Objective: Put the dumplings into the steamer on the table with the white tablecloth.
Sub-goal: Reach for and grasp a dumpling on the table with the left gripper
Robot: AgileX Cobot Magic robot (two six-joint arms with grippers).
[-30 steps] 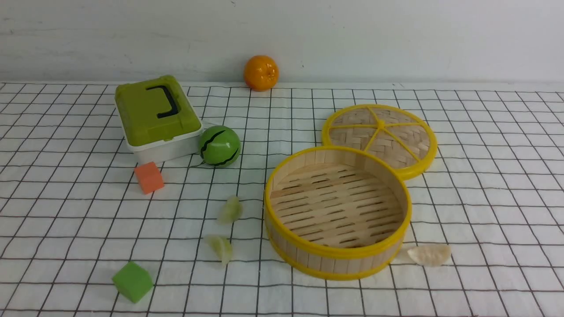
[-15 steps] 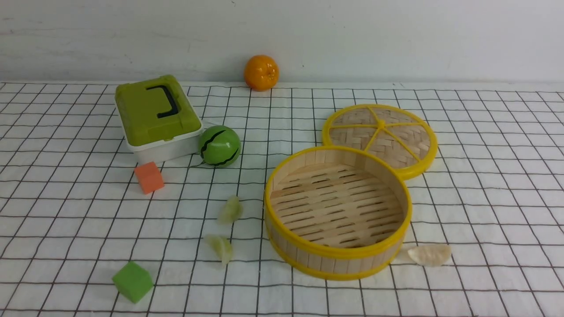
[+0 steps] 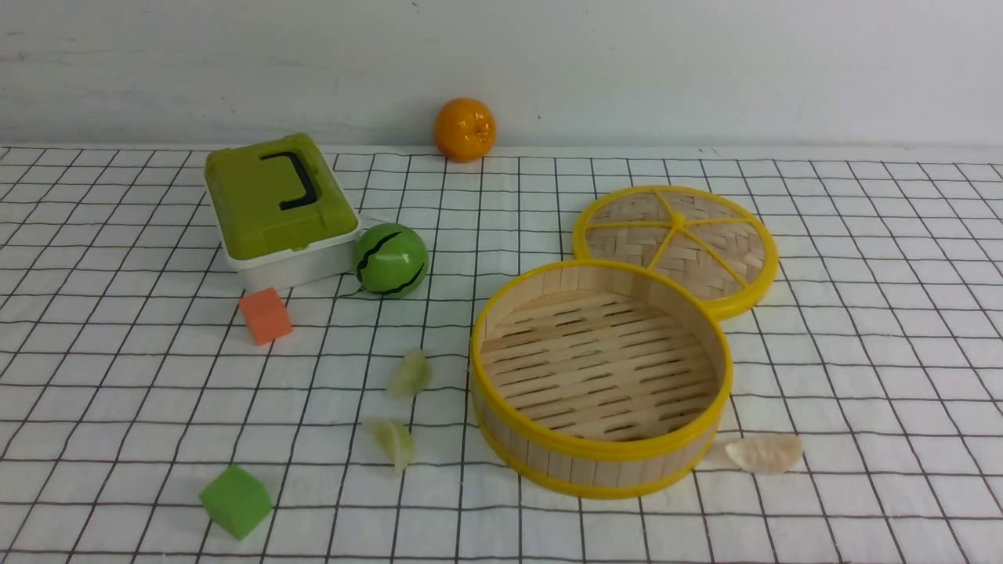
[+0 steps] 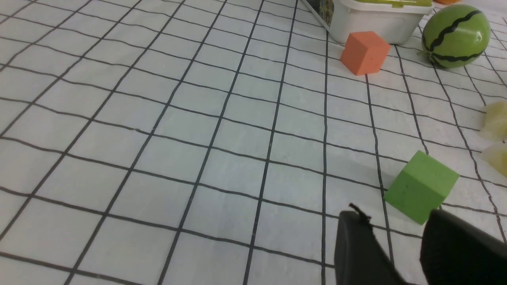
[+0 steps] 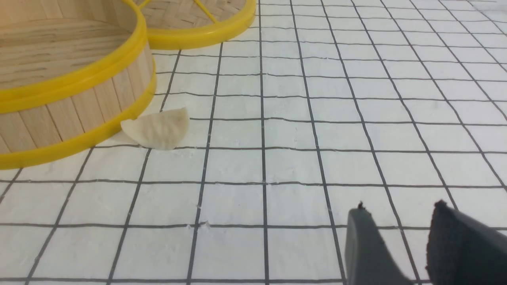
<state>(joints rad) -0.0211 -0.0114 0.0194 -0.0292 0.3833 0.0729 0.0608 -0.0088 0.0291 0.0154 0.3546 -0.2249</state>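
Note:
The round bamboo steamer [image 3: 600, 453] with yellow rims stands empty on the white tablecloth [image 3: 862, 352], its wall also in the right wrist view [image 5: 79, 107]. Two pale green dumplings [image 3: 410, 374] [image 3: 394, 441] lie just left of it; they show at the edge of the left wrist view [image 4: 495, 120]. A whitish dumpling [image 3: 764, 453] [image 5: 156, 128] rests by the steamer's front right. Neither arm shows in the front view. My left gripper [image 4: 394, 215] is open, empty, close to a green cube. My right gripper [image 5: 398, 208] is open and empty over bare cloth, well away from the whitish dumpling.
The woven lid [image 3: 675, 244] lies flat behind the steamer. A green-lidded white box [image 3: 276, 207], a toy watermelon [image 3: 390, 260], an orange cube [image 3: 265, 315] and a green cube [image 3: 235, 500] [image 4: 422, 186] sit on the left. An orange [image 3: 465, 129] rests by the back wall.

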